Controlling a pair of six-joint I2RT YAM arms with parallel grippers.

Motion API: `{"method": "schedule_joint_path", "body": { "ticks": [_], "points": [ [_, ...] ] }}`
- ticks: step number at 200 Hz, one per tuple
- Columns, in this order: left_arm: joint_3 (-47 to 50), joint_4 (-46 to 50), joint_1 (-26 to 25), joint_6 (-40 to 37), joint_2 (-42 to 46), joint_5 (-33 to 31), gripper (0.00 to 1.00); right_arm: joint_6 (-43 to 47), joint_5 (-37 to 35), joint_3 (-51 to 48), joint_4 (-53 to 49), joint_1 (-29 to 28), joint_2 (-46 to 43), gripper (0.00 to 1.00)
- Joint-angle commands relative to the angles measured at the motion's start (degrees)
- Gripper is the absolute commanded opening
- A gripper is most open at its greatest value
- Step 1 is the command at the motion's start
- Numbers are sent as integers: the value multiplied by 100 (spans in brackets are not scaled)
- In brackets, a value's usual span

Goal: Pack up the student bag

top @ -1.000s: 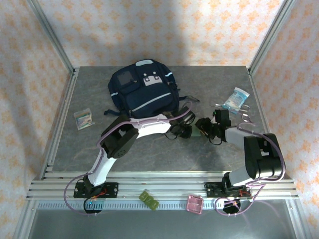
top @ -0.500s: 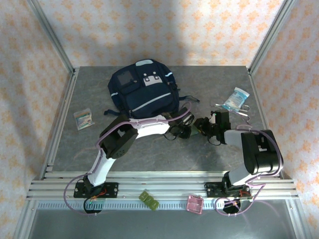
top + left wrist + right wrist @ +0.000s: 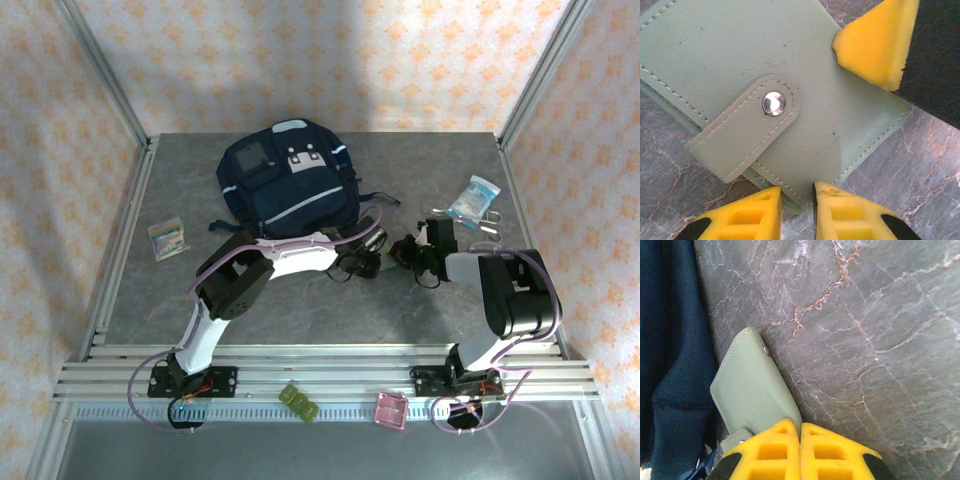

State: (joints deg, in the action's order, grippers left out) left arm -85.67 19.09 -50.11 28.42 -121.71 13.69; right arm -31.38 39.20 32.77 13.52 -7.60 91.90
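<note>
The left hand [image 3: 797, 200] pinched just an edge of the pale green leather snap-strap wallet [image 3: 765, 60], the right hand [image 3: 800, 429] pressed together at its corner, so it could slip free.

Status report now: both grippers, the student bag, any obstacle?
Left gripper nearly closed at edge of green wallet, grip unclear. Right gripper shut at another corner. Student bag on table, wallet outside, beside it. Grippers crowd each other.
</note>
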Motion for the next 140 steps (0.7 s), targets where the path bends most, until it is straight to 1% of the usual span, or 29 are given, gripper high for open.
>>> {"method": "schedule_joint_path", "body": {
  "ticks": [1, 7, 19, 23, 30, 61, 67, 73, 86, 96, 113, 140],
  "points": [
    [48, -53, 12, -144, 292, -146, 21, 164, -18, 86, -709, -142, -120, 1],
    [50, -55, 18, -165, 310, -156, 21, 198, -24, 132, -823, -138, -193, 5],
    [59, -37, 18, -205, 291, -172, 21, 228, -165, 179, -988, -132, -350, 28],
    [51, -10, 17, -218, 268, -188, 21, 243, -254, 192, -1035, -132, -396, 33],
    [42, 40, 19, -237, 226, -192, 20, 288, -349, 219, -1101, -113, -467, 38],
    [158, 134, 19, -285, 155, -243, 20, 362, -591, 413, -1205, 40, -549, 43],
    [185, 147, 18, -302, 165, -259, 19, 384, -620, 450, -1194, 62, -520, 43],
    [212, 156, 17, -310, 178, -290, 19, 395, -653, 497, -1187, 70, -473, 46],
    [250, 180, 17, -342, 191, -354, 19, 453, -668, 592, -1114, 76, -325, 47],
    [274, 191, 27, -356, 192, -370, 19, 472, -571, 660, -1015, 80, -156, 48],
    [306, 166, 26, -373, 192, -360, 19, 461, -299, 752, -825, 58, 106, 47],
    [305, 157, 27, -374, 189, -359, 19, 670, -80, 891, -811, -72, 411, 46]
  ]
}}
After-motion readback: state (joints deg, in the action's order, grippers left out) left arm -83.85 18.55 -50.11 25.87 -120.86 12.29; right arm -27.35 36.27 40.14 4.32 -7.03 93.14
